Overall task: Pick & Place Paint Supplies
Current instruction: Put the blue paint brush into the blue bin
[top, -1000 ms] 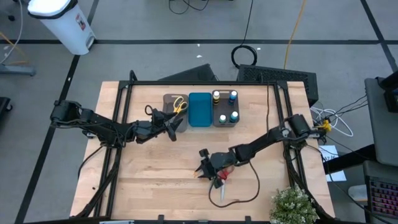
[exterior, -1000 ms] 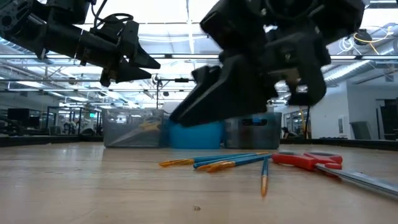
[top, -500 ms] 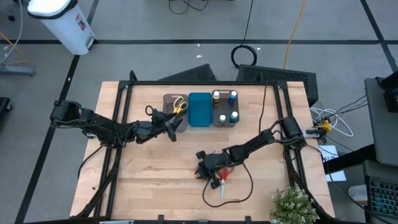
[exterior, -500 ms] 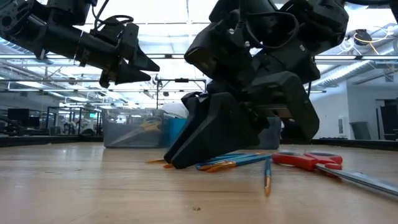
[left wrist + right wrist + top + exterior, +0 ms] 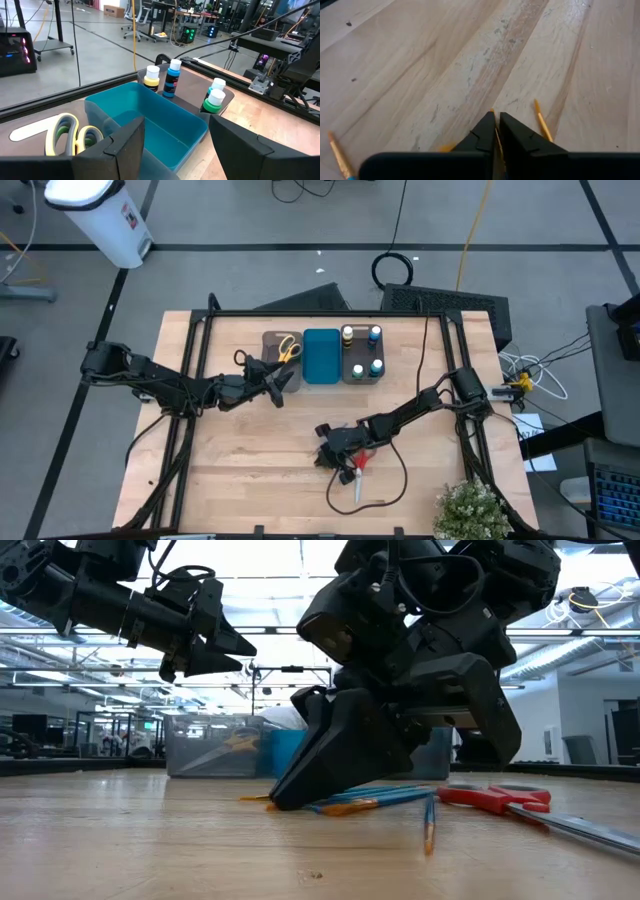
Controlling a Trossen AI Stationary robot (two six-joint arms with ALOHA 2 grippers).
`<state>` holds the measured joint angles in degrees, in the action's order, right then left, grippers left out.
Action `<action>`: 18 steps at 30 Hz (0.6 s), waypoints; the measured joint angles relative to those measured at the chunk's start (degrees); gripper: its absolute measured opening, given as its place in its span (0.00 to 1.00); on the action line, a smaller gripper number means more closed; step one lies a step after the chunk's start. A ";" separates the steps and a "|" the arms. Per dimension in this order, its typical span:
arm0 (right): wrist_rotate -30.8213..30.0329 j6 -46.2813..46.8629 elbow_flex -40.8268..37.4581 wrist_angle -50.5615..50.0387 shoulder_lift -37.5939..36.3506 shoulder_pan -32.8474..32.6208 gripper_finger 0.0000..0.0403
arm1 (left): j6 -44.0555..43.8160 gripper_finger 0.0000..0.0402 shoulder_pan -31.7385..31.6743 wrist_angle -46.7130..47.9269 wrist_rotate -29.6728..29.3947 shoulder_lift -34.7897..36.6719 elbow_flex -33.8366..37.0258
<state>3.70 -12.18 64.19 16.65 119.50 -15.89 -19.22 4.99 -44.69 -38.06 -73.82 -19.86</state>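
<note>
Several thin blue brushes with orange ends (image 5: 385, 798) lie on the wooden table beside red-handled scissors (image 5: 495, 797). My right gripper (image 5: 278, 802) is down at their orange ends, shut on one brush (image 5: 492, 113). Two more brush ends (image 5: 542, 125) lie loose beside it. My left gripper (image 5: 175, 150) hangs open above the far trays. Before it are a blue tray (image 5: 150, 120), yellow-handled scissors (image 5: 70, 135) lying in a grey tray, and yellow, blue and green bottles with white tops standing in another tray. My right gripper pinches one thin brush between its two fingertips, close to the brush's orange end (image 5: 492, 115), which pokes out just beyond them. The fingers slant down from the table's right side and run roughly along the brush. The fingertips (image 5: 285, 798) are at the tabletop, and the brush lies low on it.
The three trays (image 5: 322, 356) stand in a row at the table's far middle. A black cable loops on the table near the red scissors (image 5: 357, 467). A potted plant (image 5: 470, 508) stands at the near right corner. A black frame (image 5: 195, 380) runs round the table.
My right gripper has sunk to the table at the brushes' orange ends, shifting a little toward the table's left and tipping its fingers more steeply down. For the last half second it has kept still there.
</note>
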 joint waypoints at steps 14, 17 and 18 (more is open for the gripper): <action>-1.22 -4.16 1.48 -1.47 -2.62 -1.26 0.00 | -0.18 0.57 0.00 -0.02 0.00 0.00 0.00; -1.71 -4.12 1.44 -1.54 -5.57 -1.56 0.00 | -0.30 0.57 0.00 -0.04 0.01 0.00 0.00; -1.90 -4.07 1.45 -1.27 -6.81 -1.72 0.00 | -0.49 0.57 0.00 -0.02 0.02 0.00 0.00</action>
<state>1.80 -16.25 65.64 15.39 112.70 -17.60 -19.71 4.99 -44.71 -38.04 -73.82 -19.86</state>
